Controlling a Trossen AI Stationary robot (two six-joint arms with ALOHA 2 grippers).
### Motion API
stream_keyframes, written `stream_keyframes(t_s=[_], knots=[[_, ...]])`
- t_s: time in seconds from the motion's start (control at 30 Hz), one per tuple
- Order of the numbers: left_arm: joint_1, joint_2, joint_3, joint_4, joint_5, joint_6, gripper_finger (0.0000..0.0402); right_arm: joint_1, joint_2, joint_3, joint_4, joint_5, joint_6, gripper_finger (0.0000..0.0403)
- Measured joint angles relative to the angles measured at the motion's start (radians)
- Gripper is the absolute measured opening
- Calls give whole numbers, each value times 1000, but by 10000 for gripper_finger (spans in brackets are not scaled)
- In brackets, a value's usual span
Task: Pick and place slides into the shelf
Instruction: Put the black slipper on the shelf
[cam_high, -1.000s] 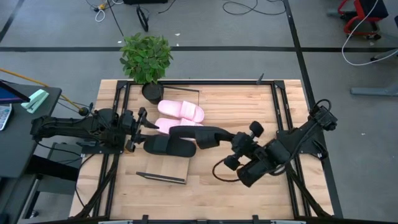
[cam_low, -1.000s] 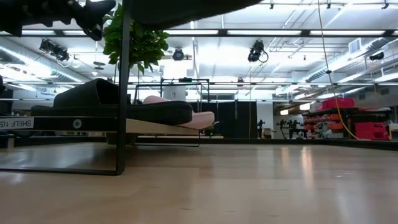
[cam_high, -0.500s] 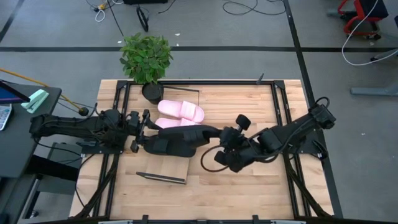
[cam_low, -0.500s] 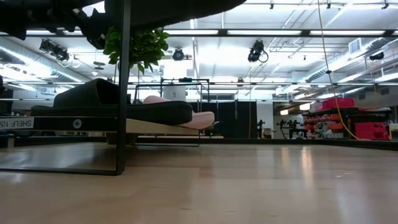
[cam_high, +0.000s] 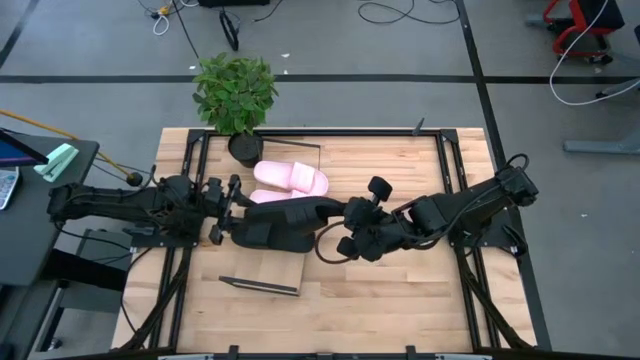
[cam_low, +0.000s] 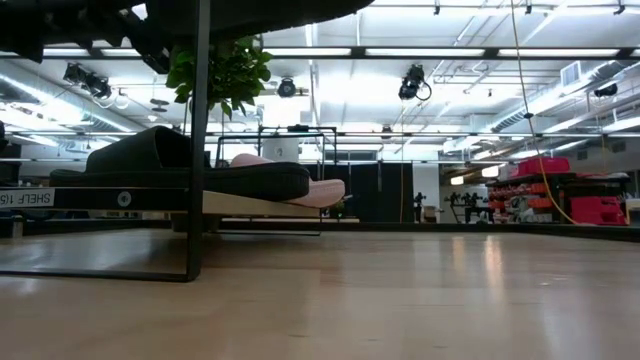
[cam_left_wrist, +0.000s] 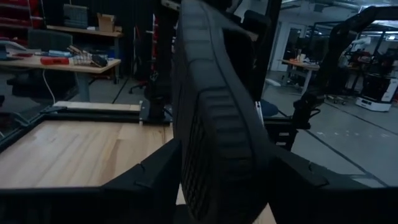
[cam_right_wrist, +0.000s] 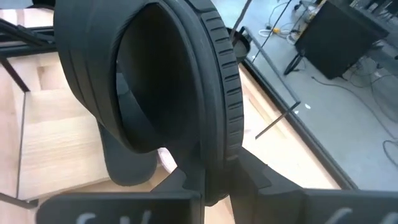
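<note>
As things stand: handover of a black slide (cam_high: 300, 212) above the shelf (cam_high: 272, 268), judging by both claws meeting at it
Right claw (cam_high: 338, 213): pinching the held slide by its edge, sole on edge, out past the shelf's right edge
Left claw (cam_high: 226, 206): spread, fingers (cam_left_wrist: 152, 183) on either side of the slide's near end; whether they press on it yet I cannot tell
Other slides: two pink (cam_high: 290, 178) lie on the shelf toward the plant (cam_high: 235, 92); second black one (cam_high: 262, 237) lies flat on the board just beside the held one, on the side away from the plant
Progress: three of four look placed; the last is in the air
Next move: probably the left claw must close firmly before the right lets go; then turn the sole down and lower it onto bare board, clear of its neighbours
Risk: a slack grip drops the slide onto those below
</note>
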Motion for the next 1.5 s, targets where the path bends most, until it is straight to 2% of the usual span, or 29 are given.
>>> stream_keyframes(t_s=[0.17,0.37,0.47,0.53,0.73,0.93,1.17,1.3,1.5], knots=[[0,0,0,13,-4,39,161,-16,0,0,-1,-42,-1,43],[1,5,0,11,-16,61,85,-15,0,0,1,-57,2,43],[1,11,0,13,-17,72,82,-15,0,0,1,-57,14,43],[1,11,0,18,-28,75,82,-16,0,0,3,-56,16,62],[-9,13,-2,79,-48,75,82,-16,-3,1,9,-38,11,166],[-82,11,-2,141,-217,126,81,-4,-23,2,4,63,8,214],[-232,10,-4,219,-444,187,81,44,-96,1,-39,192,3,218],[-332,10,-83,480,-558,223,80,97,-148,1,-145,311,84,213],[-390,11,-288,1082,-681,286,80,188,-184,1,-383,415,399,208]])
